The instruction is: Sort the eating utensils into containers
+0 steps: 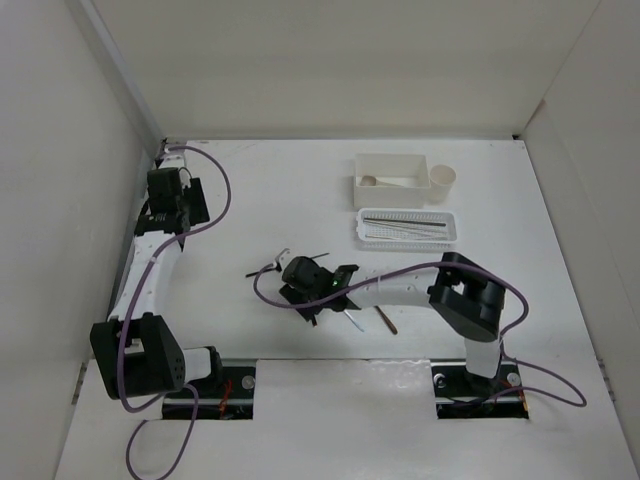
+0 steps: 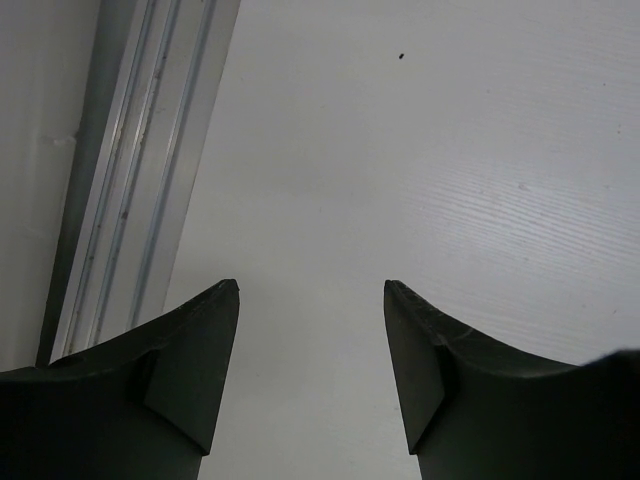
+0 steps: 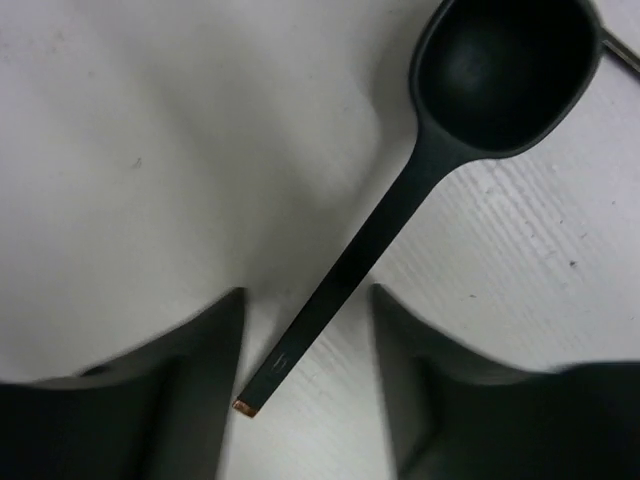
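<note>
My right gripper (image 1: 296, 272) is open low over the table's middle. In the right wrist view its jaws (image 3: 308, 290) stand either side of the handle of the black round-bowled spoon (image 3: 400, 215), which lies flat with its bowl away from me. That spoon shows dimly in the top view (image 1: 272, 266). A small silver fork (image 1: 352, 320) and a longer brown fork (image 1: 385, 320) lie beside the right arm. The rectangular box (image 1: 392, 196) holds the beige spoon (image 1: 385, 181). The mesh basket (image 1: 406, 240) holds thin chopsticks (image 1: 405, 223). My left gripper (image 1: 170, 205) (image 2: 311, 283) is open and empty.
A small cream cup (image 1: 442, 178) stands right of the box. White walls close in the table on the left, back and right. A metal rail (image 2: 130, 170) runs along the left wall beside my left gripper. Purple cables loop off both arms.
</note>
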